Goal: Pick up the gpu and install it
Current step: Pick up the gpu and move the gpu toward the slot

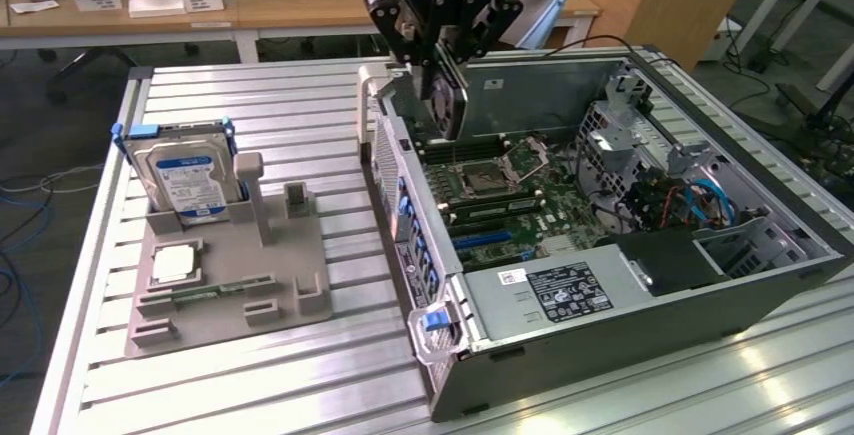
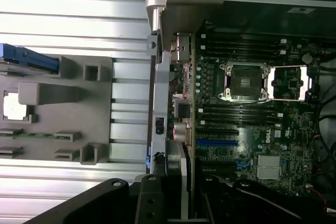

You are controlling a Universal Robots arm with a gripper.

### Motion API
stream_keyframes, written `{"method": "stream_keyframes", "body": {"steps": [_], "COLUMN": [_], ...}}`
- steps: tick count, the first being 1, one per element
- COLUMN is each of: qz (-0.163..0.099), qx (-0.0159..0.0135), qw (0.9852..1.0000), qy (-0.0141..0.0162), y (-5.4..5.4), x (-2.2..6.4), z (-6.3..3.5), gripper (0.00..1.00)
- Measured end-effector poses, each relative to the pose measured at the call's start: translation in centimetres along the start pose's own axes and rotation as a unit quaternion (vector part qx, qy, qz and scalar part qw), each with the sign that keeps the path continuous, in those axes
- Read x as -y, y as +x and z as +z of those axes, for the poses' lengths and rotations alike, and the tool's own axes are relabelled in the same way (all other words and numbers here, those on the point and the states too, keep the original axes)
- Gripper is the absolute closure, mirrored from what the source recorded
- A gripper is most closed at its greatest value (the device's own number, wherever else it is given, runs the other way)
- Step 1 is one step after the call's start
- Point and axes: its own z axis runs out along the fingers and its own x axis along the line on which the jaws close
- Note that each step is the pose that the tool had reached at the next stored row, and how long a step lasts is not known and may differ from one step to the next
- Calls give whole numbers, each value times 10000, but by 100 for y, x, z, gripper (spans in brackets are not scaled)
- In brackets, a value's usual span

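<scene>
The slatted aluminium table (image 1: 267, 105) spreads out far below the fingers (image 2: 149, 203), and on it the open computer case (image 1: 641, 355) lies on its side directly under them. Inside the case, the motherboard (image 1: 514, 205) faces up beneath the fingertips, and its empty CPU socket (image 1: 478, 177) sits just past the card's lower edge. The grey power supply (image 1: 561, 295) with its black label is further from the fingers, at the case's near end. Well off to the exterior view's left of the fingers, outside the case, stands a grey holder tray (image 1: 287, 275). The gripper (image 1: 443, 60) hangs over the rear wall of the case with its fingers drawn in to a narrow gap and clamped on the top edge of the gpu (image 1: 450, 105). The dark card hangs upright straight down from the fingertips, its fan face turned toward the exterior view's left, and its lower edge is still above the open case. It does not touch the board. On the tray, away from the fingers, a silver hard drive (image 1: 187, 180) with a blue-white label stands on edge. A processor chip (image 1: 174, 265) lies flat in front of it, and a thin green memory stick (image 1: 200, 293) lies beside that.
</scene>
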Motion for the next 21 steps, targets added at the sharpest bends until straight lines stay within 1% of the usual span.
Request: {"method": "stream_keyframes", "body": {"steps": [7,21], "qz": [15,22], "qx": [17,27], "qw": [10000,10000], "qy": [0,1], "y": [-121,-453], "x": [4,13], "z": [10,29], "gripper": [72,72]}}
